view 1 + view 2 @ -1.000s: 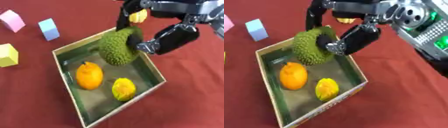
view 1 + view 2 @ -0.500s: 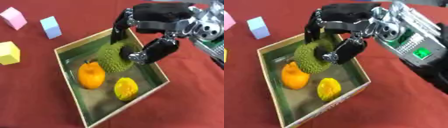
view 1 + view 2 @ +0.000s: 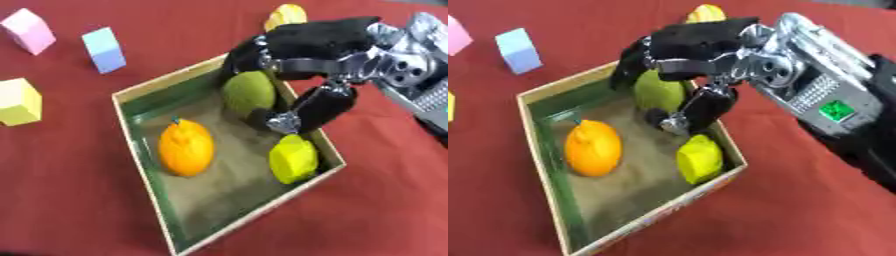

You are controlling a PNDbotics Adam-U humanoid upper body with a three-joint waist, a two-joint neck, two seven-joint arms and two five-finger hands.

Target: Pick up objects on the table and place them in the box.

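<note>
The right hand reached in from the right and sat over the far corner of the box, fingers and thumb curled round the green fruit. The fruit was inside the box, low against the far wall; whether it rested on the floor could not be told. The thumb ran down the fruit's near right side, its tip close above the yellow fruit without clearly touching it.

Box contents, besides the green fruit: an orange lying left of centre on the sandy floor, stem end towards the far side, and the yellow fruit in the right corner, against the right wall. Orange and yellow fruit lay apart.

On the red table, outside the box: a blue cube beyond the far left wall, a pink cube further left near the top edge, and a pale yellow cube at the left edge (partly cut off in the right eye view). A yellow-orange object lay behind the hand, partly hidden, shape not determinable.

The left hand appeared in neither view.
</note>
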